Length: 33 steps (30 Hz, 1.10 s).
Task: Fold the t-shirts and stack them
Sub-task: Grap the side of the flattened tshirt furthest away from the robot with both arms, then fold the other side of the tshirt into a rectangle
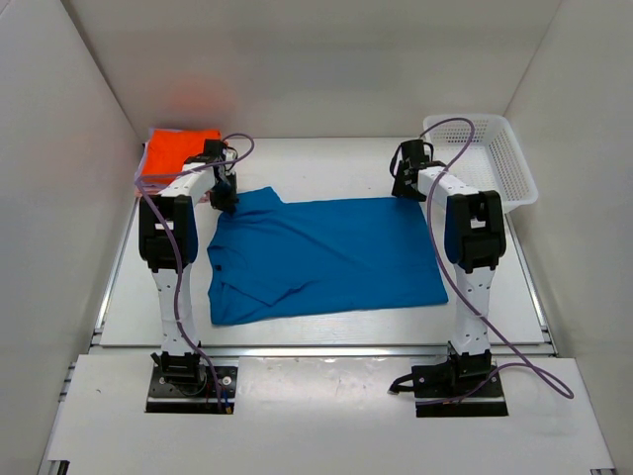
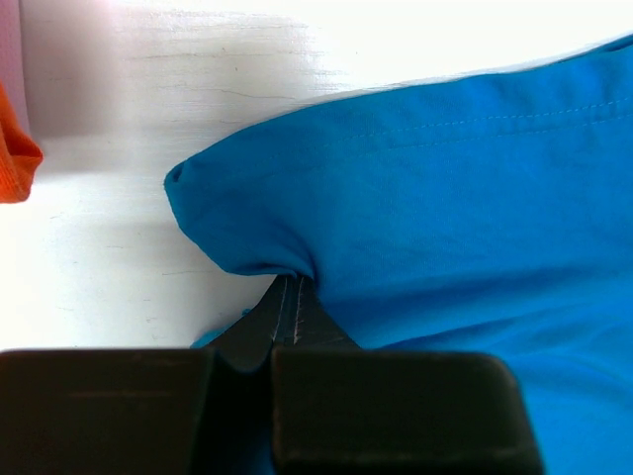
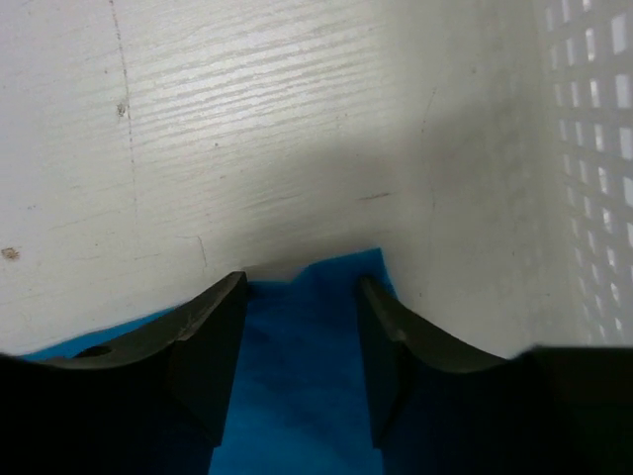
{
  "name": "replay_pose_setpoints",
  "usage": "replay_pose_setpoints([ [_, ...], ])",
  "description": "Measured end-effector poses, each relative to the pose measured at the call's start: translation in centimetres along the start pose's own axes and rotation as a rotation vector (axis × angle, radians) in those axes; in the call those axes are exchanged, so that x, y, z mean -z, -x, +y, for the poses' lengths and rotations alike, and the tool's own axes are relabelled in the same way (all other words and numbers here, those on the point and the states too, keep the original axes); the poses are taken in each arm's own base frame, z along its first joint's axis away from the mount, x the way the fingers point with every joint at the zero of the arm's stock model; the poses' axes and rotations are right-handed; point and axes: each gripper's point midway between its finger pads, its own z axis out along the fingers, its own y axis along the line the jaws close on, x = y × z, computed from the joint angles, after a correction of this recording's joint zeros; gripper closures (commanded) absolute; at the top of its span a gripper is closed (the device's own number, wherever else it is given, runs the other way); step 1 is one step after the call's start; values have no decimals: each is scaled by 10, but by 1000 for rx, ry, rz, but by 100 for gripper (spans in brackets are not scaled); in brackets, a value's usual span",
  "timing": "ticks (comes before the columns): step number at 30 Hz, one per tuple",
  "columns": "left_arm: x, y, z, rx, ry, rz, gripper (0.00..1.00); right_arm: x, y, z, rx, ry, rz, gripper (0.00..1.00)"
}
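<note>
- The blue t-shirt (image 1: 326, 252) lies spread open mid-table (image 1: 326, 332), unfolded; its folding has barely begun.
- At its far left corner, the left gripper (image 2: 292, 297) is pressed together, pinching the cloth.
- At its far right corner, the right gripper (image 3: 302, 327) stands spread, straddling the cloth.
- Farther left, the orange t-shirt (image 1: 178, 148) sits folded, seemingly finished.

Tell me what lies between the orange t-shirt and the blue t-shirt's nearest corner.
Only bare white table, shown in the left wrist view, separates the orange t-shirt from the blue t-shirt.
</note>
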Motion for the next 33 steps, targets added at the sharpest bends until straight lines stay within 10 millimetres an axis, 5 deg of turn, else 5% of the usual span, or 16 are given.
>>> replay_pose_setpoints([
  [3, 0, 0, 0, 0, 1, 0, 100, 0, -3, -1, 7, 0, 11, 87],
  [6, 0, 0, 0, 0, 0, -1, 100, 1, -3, 0, 7, 3, 15, 100],
  [20, 18, 18, -16, 1, -77, -42, 100, 12, -9, 2, 37, 64, -15, 100],
  [27, 73, 27, -48, -24, -161, -146, 100, 47, -5, -1, 51, 118, -77, 100],
  [33, 114, -7, -53, -15, -191, -185, 100, 76, -15, -12, 41, 176, -112, 100],
])
